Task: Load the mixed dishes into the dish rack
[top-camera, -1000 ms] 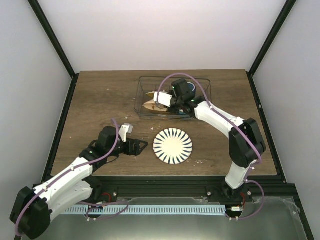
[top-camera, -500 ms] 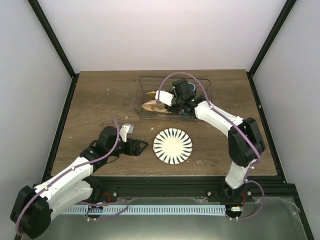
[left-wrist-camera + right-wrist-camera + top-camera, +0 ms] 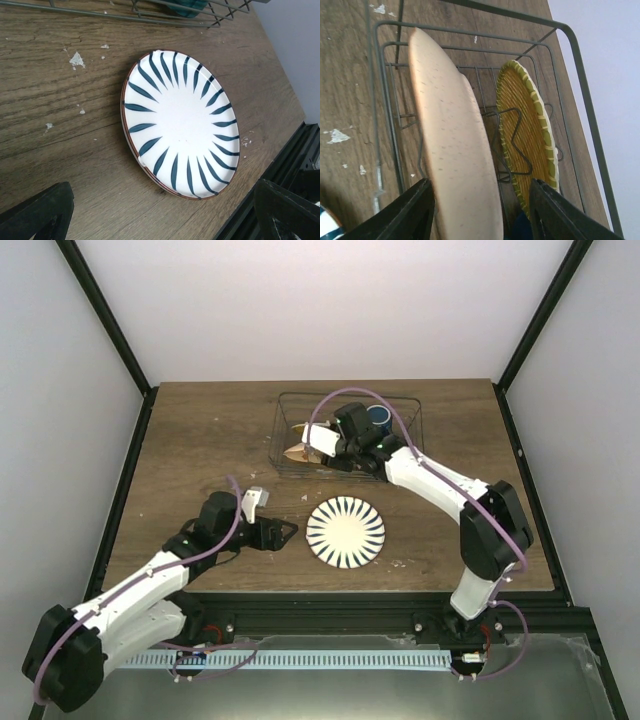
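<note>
Cream speckled plate (image 3: pixel 455 150), on edge in dish rack (image 3: pixel 295 410), beside yellow woven plate (image 3: pixel 525 130), left pincer (image 3: pixel 165 207) and right pincer (image 3: pixel 480 200) released

In the dish rack (image 3: pixel 295 410), at its left, I see the nearer plate (image 3: pixel 455 150) on edge just before the farther plate (image 3: pixel 525 135); the mug (image 3: pixel 378 416) sits far right. A third plate (image 3: pixel 345 532) lies flat before the rack.

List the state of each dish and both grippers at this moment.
cream plate: on edge in the dish rack, between the right fingers
woven plate: on edge in the rack, beside it
blue mug: in the rack's far right corner
striped plate: flat on the table, not loaded
left gripper: open, empty
right gripper: open around the cream plate
</note>
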